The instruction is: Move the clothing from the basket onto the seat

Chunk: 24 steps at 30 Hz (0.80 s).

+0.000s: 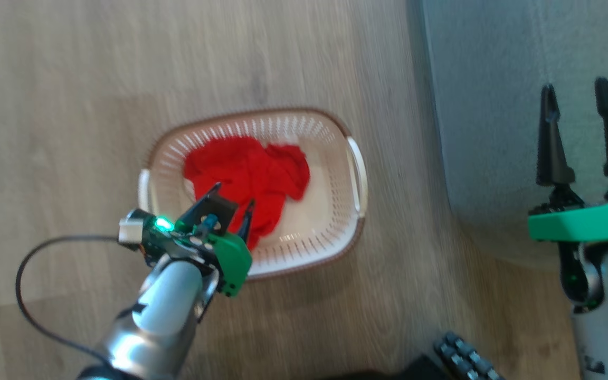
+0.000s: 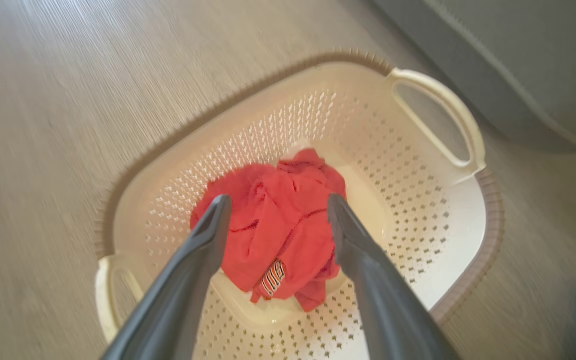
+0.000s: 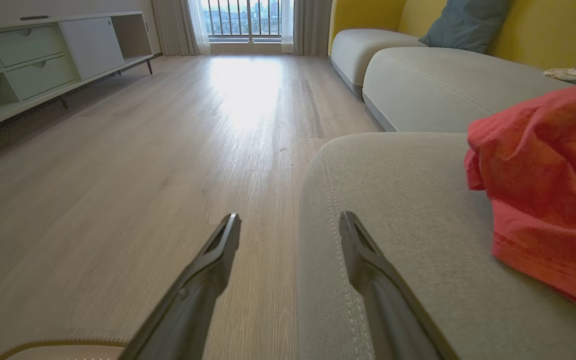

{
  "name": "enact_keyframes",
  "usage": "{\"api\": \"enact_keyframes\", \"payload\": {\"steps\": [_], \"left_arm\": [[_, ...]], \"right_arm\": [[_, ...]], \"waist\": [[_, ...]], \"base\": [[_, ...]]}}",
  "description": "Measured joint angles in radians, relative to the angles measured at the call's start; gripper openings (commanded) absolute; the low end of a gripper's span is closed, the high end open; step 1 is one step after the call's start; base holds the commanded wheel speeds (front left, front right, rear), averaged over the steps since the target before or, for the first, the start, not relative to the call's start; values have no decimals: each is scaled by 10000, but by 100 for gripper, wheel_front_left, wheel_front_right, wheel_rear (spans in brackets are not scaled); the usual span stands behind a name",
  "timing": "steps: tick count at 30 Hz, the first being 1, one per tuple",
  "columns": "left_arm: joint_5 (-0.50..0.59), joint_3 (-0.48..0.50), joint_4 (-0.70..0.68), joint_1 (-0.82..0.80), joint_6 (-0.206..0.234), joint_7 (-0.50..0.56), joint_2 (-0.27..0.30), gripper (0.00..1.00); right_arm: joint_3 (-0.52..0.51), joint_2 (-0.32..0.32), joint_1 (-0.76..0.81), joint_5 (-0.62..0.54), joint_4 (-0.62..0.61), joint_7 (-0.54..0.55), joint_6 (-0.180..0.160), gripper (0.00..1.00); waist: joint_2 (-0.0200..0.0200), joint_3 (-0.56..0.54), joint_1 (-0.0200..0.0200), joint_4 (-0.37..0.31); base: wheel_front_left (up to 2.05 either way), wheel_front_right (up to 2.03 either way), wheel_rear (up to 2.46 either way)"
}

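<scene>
Dark fingers of the left gripper [image 2: 278, 200] are standing wide apart, gripping nothing. They are pointing down into the basket [image 2: 408, 200] and framing the crumpled red garment [image 2: 278, 235] that is lying on the basket's bottom. Whether the tips are touching the cloth I cannot quite tell, as the head view is blurring. That garment, which is showing a small striped white patch at its near edge, is the one thing I am seeing inside the basket. Right of the basket, across a strip of wooden floor [image 1: 72, 105], the grey seat [image 3: 418, 200] is carrying a second red garment [image 3: 543, 190], heaped well in from the stitched edge. The right gripper [image 3: 289, 216] is hanging open and empty over the seat's edge on the basket's side. The task is looking about half done: one piece is resting on the seat, one is waiting in the basket, and the left gripper is seemingly lining up to close on it.
</scene>
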Motion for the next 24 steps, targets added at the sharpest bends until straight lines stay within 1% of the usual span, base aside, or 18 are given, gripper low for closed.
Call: {"api": "enact_keyframes", "payload": {"steps": [1, 4, 6, 10, 12, 14, 15, 19, 20, 22, 24], "left_arm": [[-15, -90, 487, -271, -82, 0, -25, 100], [-12, -330, 1894, -990, -148, 0, -29, 100], [21, -422, 2608, -1448, -199, 13, -25, 100], [44, -662, 3461, -2366, -261, 234, -33, 100], [-13, -646, 3662, -2714, -278, 278, -33, 100], [-38, -702, 3891, -2968, -253, 543, -21, 100], [-31, -704, 3973, -3034, -169, 663, -2, 100], [-27, -731, 4119, -3195, -69, 986, 111, 100], [-27, -742, 4144, -3236, 31, 1122, 128, 100], [25, -798, 4182, -3357, 378, 1559, 151, 100], [42, -817, 4203, -3462, 596, 2027, 182, 100]], "right_arm": [[98, 2, -81, -42, -65, 0, 0, 100], [403, 117, -341, -125, -278, 0, 0, 100], [502, 259, -489, -146, -433, 0, 0, 100], [600, 408, -617, -146, -581, 0, 0, 100], [663, 470, -679, -142, -656, 0, 0, 100], [813, 589, -727, -140, -663, 0, 0, 100], [905, 660, -779, -140, -669, 0, 0, 100], [1057, 742, -1020, -111, -744, -2, 0, 100], [1066, 759, -1062, -81, -757, 0, 0, 100], [1062, 819, -1057, -79, -779, -2, 0, 100], [1020, 899, -1032, -79, -767, -2, 0, 100]], "waist": [[0, 234, 0, -74], [0, 883, 0, -343], [0, 1282, -1, -552], [0, 1977, -1, -954], [0, 2292, -2, -1143], [0, 2574, -2, -1327], [0, 2707, -2, -1422], [0, 3099, -2, -1680], [0, 3209, -2, -1745], [0, 3395, -3, -1843], [0, 3531, -3, -1910]], "base": [[0, 0, 0], [0, 0, 0], [0, 0, 0], [0, 0, 0], [0, 0, 0], [0, 0, 0], [0, 0, 0], [0, 0, 0], [0, 0, 0], [0, 0, 0], [0, 0, 0]]}}
